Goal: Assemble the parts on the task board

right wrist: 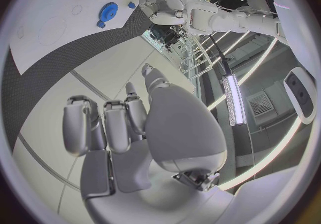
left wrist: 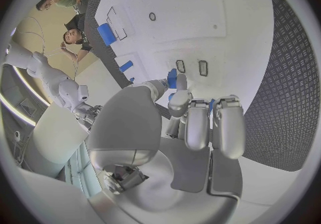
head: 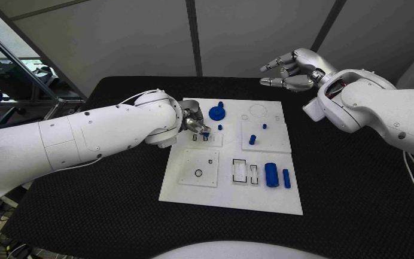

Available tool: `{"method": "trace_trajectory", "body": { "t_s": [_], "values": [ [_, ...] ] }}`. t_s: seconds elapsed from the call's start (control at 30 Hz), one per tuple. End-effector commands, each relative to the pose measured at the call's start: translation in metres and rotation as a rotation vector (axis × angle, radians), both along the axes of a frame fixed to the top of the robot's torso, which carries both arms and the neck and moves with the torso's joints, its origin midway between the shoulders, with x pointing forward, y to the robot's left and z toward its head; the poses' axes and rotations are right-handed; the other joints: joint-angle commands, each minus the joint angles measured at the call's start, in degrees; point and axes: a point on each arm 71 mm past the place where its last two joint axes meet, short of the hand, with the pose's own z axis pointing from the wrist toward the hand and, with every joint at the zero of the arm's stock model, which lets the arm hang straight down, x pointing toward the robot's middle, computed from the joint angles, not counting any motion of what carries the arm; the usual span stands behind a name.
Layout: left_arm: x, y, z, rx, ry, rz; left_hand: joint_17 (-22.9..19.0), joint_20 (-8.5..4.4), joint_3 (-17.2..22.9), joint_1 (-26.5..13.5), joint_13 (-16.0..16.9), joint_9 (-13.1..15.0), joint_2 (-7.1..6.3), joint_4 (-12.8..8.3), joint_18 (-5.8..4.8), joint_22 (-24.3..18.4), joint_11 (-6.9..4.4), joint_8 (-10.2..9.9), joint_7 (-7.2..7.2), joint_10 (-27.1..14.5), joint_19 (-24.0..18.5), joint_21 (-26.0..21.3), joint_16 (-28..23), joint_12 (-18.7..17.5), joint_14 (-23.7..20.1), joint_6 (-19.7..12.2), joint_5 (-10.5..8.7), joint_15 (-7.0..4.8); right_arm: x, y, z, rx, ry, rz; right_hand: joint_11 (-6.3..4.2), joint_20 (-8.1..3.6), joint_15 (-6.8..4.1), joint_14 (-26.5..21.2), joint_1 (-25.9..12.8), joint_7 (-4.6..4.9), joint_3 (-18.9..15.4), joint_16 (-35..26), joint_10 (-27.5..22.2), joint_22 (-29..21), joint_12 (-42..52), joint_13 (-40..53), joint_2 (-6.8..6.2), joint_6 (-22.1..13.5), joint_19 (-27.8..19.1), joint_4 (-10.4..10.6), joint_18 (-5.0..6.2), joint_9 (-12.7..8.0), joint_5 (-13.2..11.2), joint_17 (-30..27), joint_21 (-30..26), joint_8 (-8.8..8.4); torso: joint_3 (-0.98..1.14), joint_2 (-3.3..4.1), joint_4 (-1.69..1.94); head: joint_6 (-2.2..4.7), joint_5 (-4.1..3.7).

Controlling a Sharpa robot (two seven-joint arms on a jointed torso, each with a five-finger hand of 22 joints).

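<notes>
The white task board lies mid-table. My left hand hovers over its left side and pinches a small blue part between thumb and a finger, just above two small rectangular slots. Standing on the board are a blue gear, a short peg and two tiny pegs. A blue cylinder and a thin blue bar lie near the board's front right. My right hand is raised beyond the board's far right corner, fingers loosely apart, holding nothing.
Black table surrounds the board on all sides. Two tall rectangular cut-outs and a square plate with a round hole sit at the board's front. A ring outline marks its far right area.
</notes>
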Motion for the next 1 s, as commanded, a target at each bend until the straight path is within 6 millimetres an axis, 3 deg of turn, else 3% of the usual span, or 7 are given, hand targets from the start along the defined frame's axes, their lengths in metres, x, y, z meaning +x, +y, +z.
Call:
{"method": "trace_trajectory", "body": {
  "t_s": [0.03,1.0],
  "values": [
    [0.001,0.000,0.001,0.029,-0.050,-0.013,4.18,-0.18,10.23,-0.63,-0.06,0.07,0.11,-9.91,-5.10,6.97,-0.11,0.27,-0.45,0.39,2.15,-0.02,-0.27,-0.10,3.13,0.13,0.16,-0.43,0.000,0.001,0.002,0.006,-0.002,0.012,-0.11,0.02,-0.32,2.72,-0.21,0.16,0.02,-0.36,-0.12,5.20,-0.16,0.60,0.60,0.36,-0.30,-0.01,1.04,-0.07,0.31,1.63,-0.23,0.22,-0.02,-0.04,0.02,-0.11,0.04],
    [-0.009,0.001,-0.011,0.078,-0.083,-0.036,4.20,-0.29,11.58,-1.87,0.06,0.53,-0.38,-10.74,-5.19,7.37,-0.24,0.72,-0.57,0.83,2.36,0.19,-0.29,-0.01,3.14,0.36,1.16,-0.55,0.001,0.001,0.001,-0.006,-0.007,0.023,-0.11,0.02,-0.32,2.72,-0.21,0.16,0.02,-0.36,-0.12,5.20,-0.16,0.60,0.60,0.36,-0.30,-0.01,1.04,-0.07,0.31,1.63,-0.23,0.22,0.01,-0.06,0.02,-0.51,0.20]
  ]
}}
